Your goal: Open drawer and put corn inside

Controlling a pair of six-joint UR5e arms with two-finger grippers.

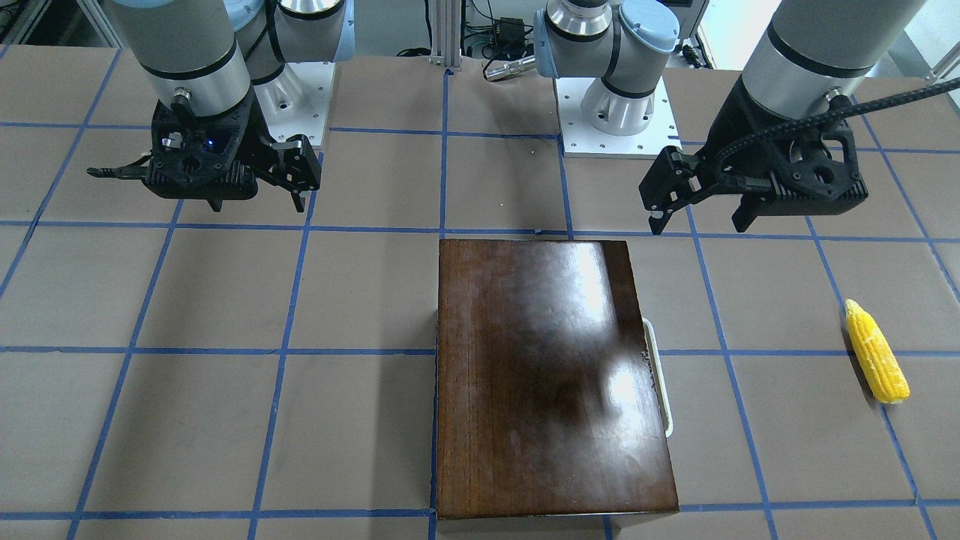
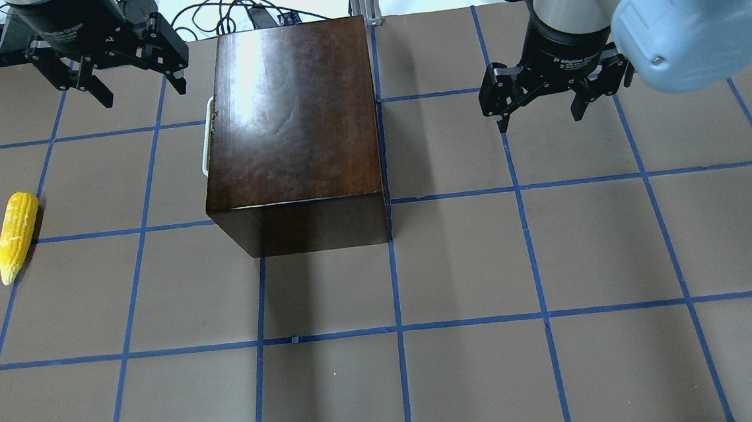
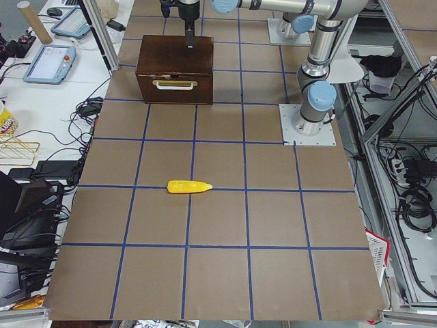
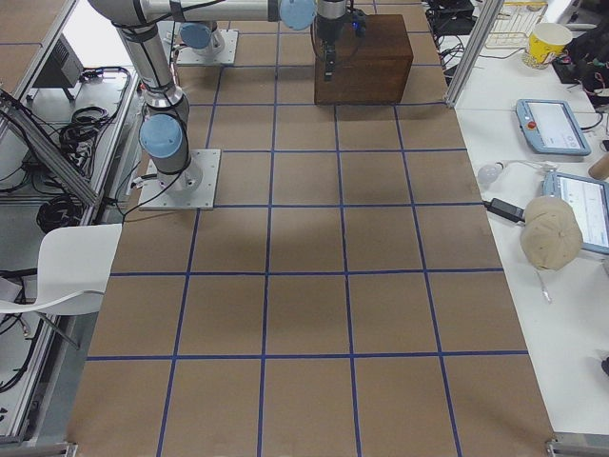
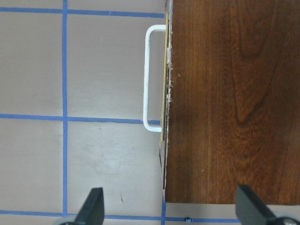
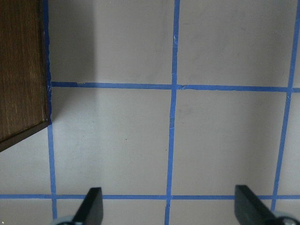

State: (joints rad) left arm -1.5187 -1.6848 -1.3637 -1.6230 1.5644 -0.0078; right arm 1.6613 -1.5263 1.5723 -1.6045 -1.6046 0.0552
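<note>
The dark-brown wooden box [image 2: 293, 111] stands mid-table. The drawer [image 3: 175, 89] is shut. Its white loop handle [image 2: 205, 137] faces my left side and also shows in the left wrist view [image 5: 146, 79]. The yellow corn [image 2: 17, 236] lies flat on the table, far to the left of the box, but to its right in the front view [image 1: 876, 352]. My left gripper [image 2: 142, 91] is open and empty, hovering above the table just beyond the box's handle side. My right gripper [image 2: 539, 119] is open and empty, hovering to the right of the box; its wrist view shows a box corner [image 6: 21, 70].
The table [image 2: 459, 265] is brown with a blue tape grid. The two arm bases [image 1: 619, 97] stand on white plates at the robot's side. Side benches with tablets [image 4: 552, 124] and cables run along the far edge.
</note>
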